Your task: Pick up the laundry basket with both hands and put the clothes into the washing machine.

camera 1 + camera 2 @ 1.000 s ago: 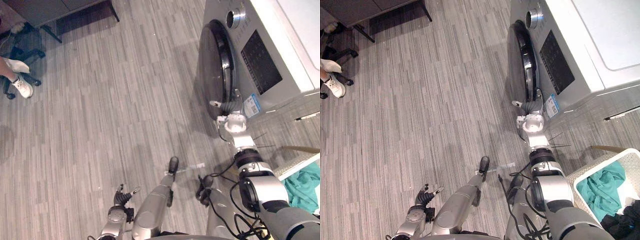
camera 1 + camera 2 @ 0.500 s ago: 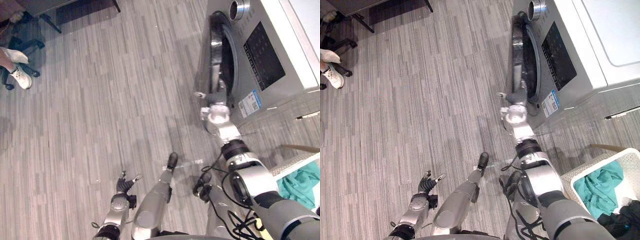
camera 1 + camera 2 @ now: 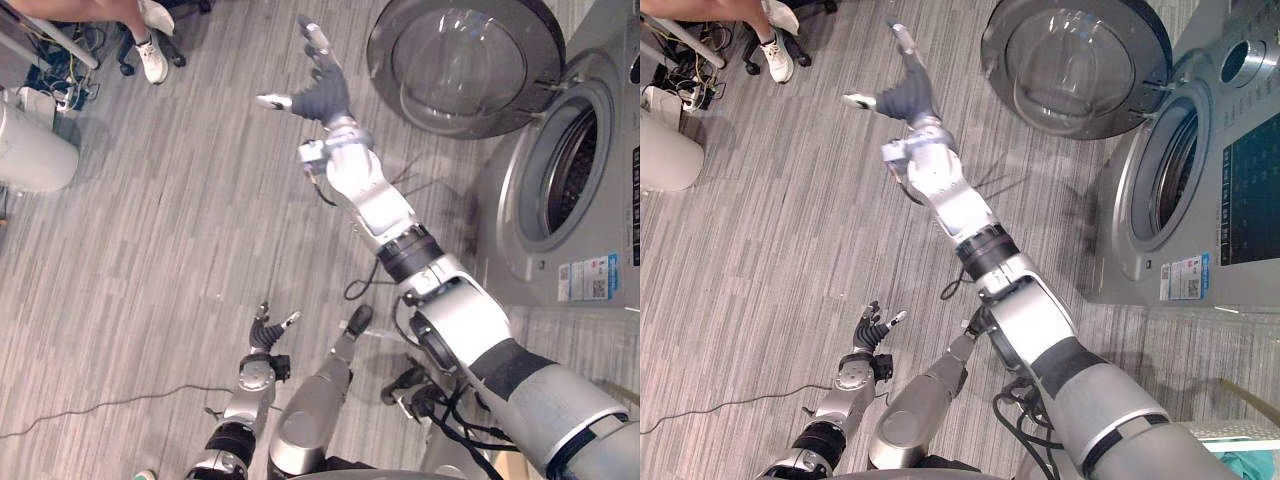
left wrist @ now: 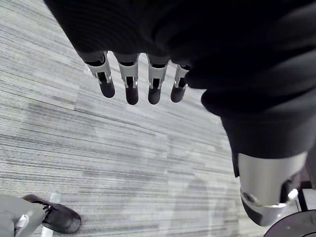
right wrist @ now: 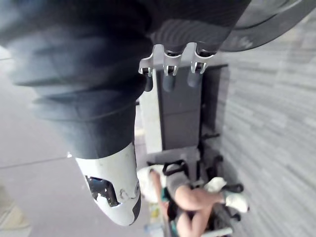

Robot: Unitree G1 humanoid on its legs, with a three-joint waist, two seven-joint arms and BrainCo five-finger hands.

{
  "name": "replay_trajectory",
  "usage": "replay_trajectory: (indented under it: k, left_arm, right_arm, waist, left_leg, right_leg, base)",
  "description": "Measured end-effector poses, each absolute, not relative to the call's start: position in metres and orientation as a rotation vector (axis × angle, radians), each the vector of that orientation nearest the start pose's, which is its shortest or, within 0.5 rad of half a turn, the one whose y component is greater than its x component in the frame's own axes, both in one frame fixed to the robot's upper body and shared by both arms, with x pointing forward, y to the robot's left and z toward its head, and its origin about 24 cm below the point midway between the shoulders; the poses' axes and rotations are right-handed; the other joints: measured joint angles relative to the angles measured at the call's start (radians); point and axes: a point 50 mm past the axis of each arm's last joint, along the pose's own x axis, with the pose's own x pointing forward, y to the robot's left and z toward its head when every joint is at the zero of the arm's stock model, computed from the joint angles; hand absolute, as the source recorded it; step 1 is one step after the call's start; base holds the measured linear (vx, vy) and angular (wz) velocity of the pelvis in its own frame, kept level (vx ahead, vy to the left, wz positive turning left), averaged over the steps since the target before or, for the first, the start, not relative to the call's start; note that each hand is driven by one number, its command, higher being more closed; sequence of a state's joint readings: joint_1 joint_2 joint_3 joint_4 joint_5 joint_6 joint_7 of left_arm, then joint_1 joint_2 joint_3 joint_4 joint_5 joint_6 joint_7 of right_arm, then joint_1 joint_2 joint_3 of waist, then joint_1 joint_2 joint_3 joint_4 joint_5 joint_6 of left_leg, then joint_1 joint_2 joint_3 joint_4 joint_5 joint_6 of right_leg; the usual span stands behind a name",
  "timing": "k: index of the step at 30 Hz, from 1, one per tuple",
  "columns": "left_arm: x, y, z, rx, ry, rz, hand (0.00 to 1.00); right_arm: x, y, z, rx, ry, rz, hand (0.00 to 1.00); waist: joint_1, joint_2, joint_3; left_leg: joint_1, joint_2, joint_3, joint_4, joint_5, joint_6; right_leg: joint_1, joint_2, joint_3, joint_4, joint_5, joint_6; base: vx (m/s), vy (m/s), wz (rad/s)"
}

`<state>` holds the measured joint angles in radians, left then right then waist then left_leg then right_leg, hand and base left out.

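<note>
The washing machine [image 3: 600, 230] stands at the right with its round door [image 3: 460, 60] swung wide open and the dark drum [image 3: 568, 165] showing. My right hand [image 3: 320, 90] is raised over the floor to the left of the door, open with fingers spread and holding nothing. In the right wrist view its fingers [image 5: 169, 81] are straight. My left hand [image 3: 266, 335] hangs low near the floor, open and empty, fingers [image 4: 131, 91] straight in its wrist view. A corner of the white laundry basket [image 3: 1235, 432] with teal cloth [image 3: 1252, 462] peeks in at the lower right.
A seated person's leg and white shoe [image 3: 152, 55] show at the top left beside an office chair. A white cylindrical bin [image 3: 32, 152] stands at the left with cables behind it. Grey plank floor [image 3: 150, 250] spreads between them and the machine.
The camera has shifted. The machine's door has gone from nearly closed to wide open. My right hand has left the door and swung up and left, open in the air.
</note>
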<state>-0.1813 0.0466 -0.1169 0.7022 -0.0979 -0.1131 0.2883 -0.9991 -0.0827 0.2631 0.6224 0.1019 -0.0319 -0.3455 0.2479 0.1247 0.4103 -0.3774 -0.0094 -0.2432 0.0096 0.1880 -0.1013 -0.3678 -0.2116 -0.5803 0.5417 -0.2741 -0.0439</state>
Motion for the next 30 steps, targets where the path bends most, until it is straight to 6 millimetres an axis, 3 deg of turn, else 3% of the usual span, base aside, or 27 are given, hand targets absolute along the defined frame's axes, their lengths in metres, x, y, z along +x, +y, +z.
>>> replay_trajectory:
  k: [4, 7, 8, 11, 12, 13, 15, 19, 21, 25, 26, 30]
  left_arm:
    - [0.284, 0.144, -0.032, 0.097, 0.312, 0.151, 0.00]
    - [0.317, 0.147, 0.011, 0.169, 0.155, 0.142, 0.00]
    - [0.334, 0.149, 0.033, 0.189, 0.083, 0.151, 0.00]
    - [0.356, 0.161, 0.069, 0.246, -0.020, 0.189, 0.00]
    - [0.368, 0.180, 0.091, 0.303, -0.060, 0.238, 0.00]
    - [0.372, 0.189, 0.099, 0.318, -0.071, 0.264, 0.00]
    - [0.385, 0.229, 0.141, 0.401, -0.124, 0.372, 0.00]
    - [0.383, 0.276, 0.192, 0.381, -0.218, 0.539, 0.00]
    - [0.380, 0.291, 0.203, 0.336, -0.231, 0.597, 0.00]
    - [0.374, 0.305, 0.207, 0.240, -0.228, 0.645, 0.00]
    - [0.376, 0.301, 0.204, 0.239, -0.222, 0.619, 0.00]
    - [0.369, 0.318, 0.198, 0.166, -0.180, 0.679, 0.00]
  right_arm:
    - [0.369, -0.096, 0.152, -0.262, -0.300, 0.016, 0.00]
    - [0.347, -0.120, 0.106, -0.335, -0.202, 0.008, 0.00]
    - [0.336, -0.130, 0.082, -0.342, -0.129, -0.004, 0.00]
    - [0.320, -0.142, 0.052, -0.314, -0.026, -0.026, 0.00]
    - [0.312, -0.146, 0.040, -0.316, 0.015, -0.031, 0.00]
    - [0.309, -0.149, 0.036, -0.312, 0.031, -0.035, 0.00]
    - [0.296, -0.158, 0.022, -0.272, 0.072, -0.079, 0.00]
    - [0.266, -0.172, 0.013, -0.201, 0.083, -0.164, 0.00]
    - [0.252, -0.173, 0.017, -0.150, 0.052, -0.209, 0.00]
    - [0.241, -0.180, 0.037, -0.108, -0.042, -0.259, 0.00]
    - [0.240, -0.183, 0.048, -0.092, -0.097, -0.276, 0.00]
    - [0.229, -0.200, 0.079, -0.010, -0.250, -0.351, 0.00]
  waist:
    - [-0.071, -0.034, 0.021]
    - [-0.125, -0.061, 0.037]
    - [-0.136, -0.069, 0.041]
    - [-0.181, -0.086, 0.051]
    - [-0.208, -0.106, 0.062]
    - [-0.218, -0.114, 0.066]
    - [-0.257, -0.147, 0.081]
    - [-0.288, -0.167, 0.092]
    - [-0.291, -0.169, 0.093]
    - [-0.287, -0.170, 0.095]
    - [-0.289, -0.174, 0.097]
    - [-0.289, -0.185, 0.104]
  left_leg:
    - [-0.008, 0.027, 0.084, -0.014, 0.004, 0.005]
    - [-0.013, 0.051, 0.146, -0.035, 0.006, 0.009]
    - [-0.022, 0.065, 0.186, -0.038, 0.006, 0.010]
    - [-0.035, 0.080, 0.252, -0.046, 0.008, 0.013]
    - [-0.036, 0.089, 0.296, -0.046, 0.003, 0.019]
    - [-0.037, 0.093, 0.312, -0.046, 0.001, 0.022]
    - [-0.047, 0.101, 0.364, -0.042, -0.007, 0.034]
    - [-0.089, 0.127, 0.413, 0.007, -0.042, 0.045]
    - [-0.129, 0.143, 0.427, 0.075, -0.083, 0.047]
    - [-0.175, 0.165, 0.443, 0.165, -0.137, 0.050]
    - [-0.187, 0.172, 0.447, 0.194, -0.155, 0.053]
    - [-0.223, 0.192, 0.470, 0.251, -0.195, 0.057]
  right_leg:
    - [-0.056, 0.035, 0.090, -0.033, 0.049, -0.003]
    - [-0.096, 0.068, 0.149, -0.065, 0.087, -0.008]
    - [-0.119, 0.091, 0.187, -0.092, 0.115, -0.010]
    - [-0.158, 0.117, 0.246, -0.124, 0.153, -0.009]
    - [-0.176, 0.134, 0.289, -0.142, 0.175, -0.005]
    - [-0.180, 0.142, 0.303, -0.151, 0.185, -0.008]
    - [-0.197, 0.167, 0.350, -0.188, 0.218, -0.006]
    - [-0.216, 0.193, 0.390, -0.244, 0.257, 0.001]
    - [-0.215, 0.203, 0.398, -0.274, 0.274, 0.003]
    - [-0.215, 0.216, 0.412, -0.301, 0.290, 0.011]
    - [-0.215, 0.220, 0.419, -0.307, 0.293, 0.016]
    - [-0.224, 0.229, 0.428, -0.333, 0.302, 0.028]
  base:
    - [-0.08, 0.003, -0.74]
    - [-0.07, -0.022, -0.73]
    - [-0.05, -0.020, -0.93]
    - [-0.03, -0.010, -0.90]
    - [-0.01, -0.002, -0.81]
    - [-0.01, 0.006, -0.98]
    - [-0.01, 0.024, -0.74]
    - [0.01, 0.013, -0.40]
    - [0.04, 0.027, -0.30]
    - [0.05, 0.024, -0.20]
    - [0.06, 0.023, -0.30]
    - [0.06, 0.016, -0.24]
